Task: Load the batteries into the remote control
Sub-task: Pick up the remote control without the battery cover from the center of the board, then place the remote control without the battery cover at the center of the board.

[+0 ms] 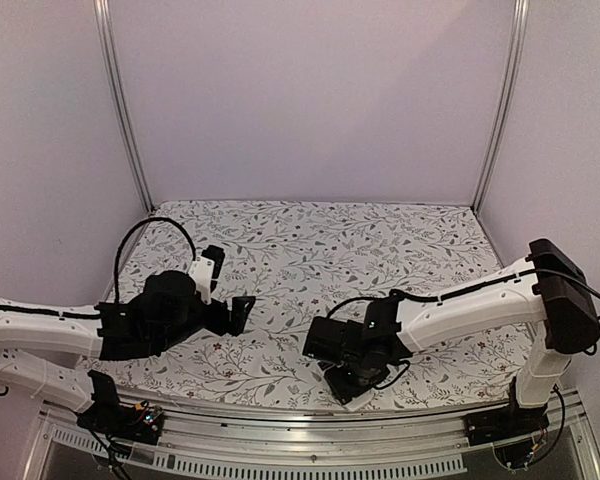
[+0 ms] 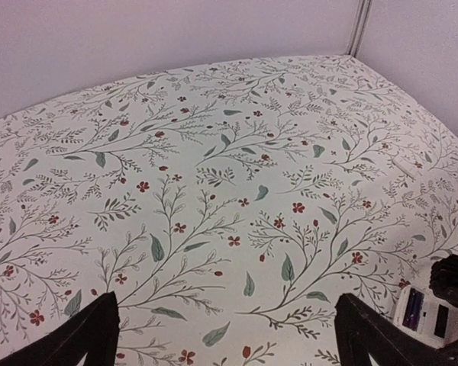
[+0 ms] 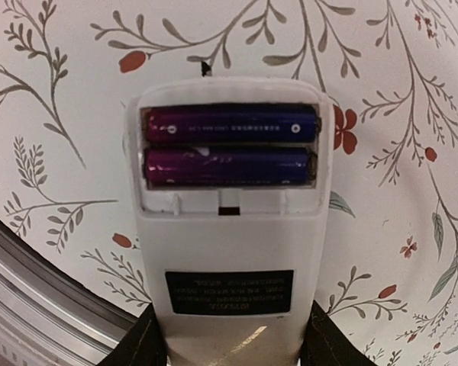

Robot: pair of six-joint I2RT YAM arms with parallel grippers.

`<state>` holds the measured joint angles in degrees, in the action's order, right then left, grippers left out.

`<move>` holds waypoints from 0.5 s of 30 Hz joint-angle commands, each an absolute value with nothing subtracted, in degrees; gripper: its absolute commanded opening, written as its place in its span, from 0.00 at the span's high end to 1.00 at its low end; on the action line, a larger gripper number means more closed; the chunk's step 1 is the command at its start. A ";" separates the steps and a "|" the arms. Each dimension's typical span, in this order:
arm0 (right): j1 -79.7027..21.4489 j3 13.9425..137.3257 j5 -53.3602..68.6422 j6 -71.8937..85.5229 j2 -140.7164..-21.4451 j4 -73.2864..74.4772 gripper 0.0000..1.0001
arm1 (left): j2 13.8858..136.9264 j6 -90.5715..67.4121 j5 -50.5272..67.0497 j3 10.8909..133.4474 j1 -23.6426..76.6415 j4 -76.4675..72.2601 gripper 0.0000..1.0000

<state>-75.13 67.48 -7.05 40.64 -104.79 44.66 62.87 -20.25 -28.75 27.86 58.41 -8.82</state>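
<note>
Batteries (image 3: 229, 124), two, sit side by side in one remote control (image 3: 229, 252).

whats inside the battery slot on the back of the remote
Two dark purple batteries lie side by side in the remote control's open slot, with no cover on it. They hide the slot floor and the end contacts.

Top view high and behind, left wrist low across table (image 2: 214, 152), right wrist close over shared remote control (image 3: 229, 244).
</note>
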 commanded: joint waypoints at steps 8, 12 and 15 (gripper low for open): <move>-68.22 69.52 -12.70 42.62 -98.37 30.69 0.73 | 55.83 -22.90 -27.81 24.50 57.63 -8.96 0.06; -63.70 68.61 -11.21 43.88 -99.85 27.60 0.72 | 53.04 -23.61 -28.37 22.68 57.65 -9.98 0.07; -63.10 69.91 -12.81 46.28 -103.26 32.43 0.72 | 51.71 -23.55 -29.38 22.50 57.61 -8.84 0.07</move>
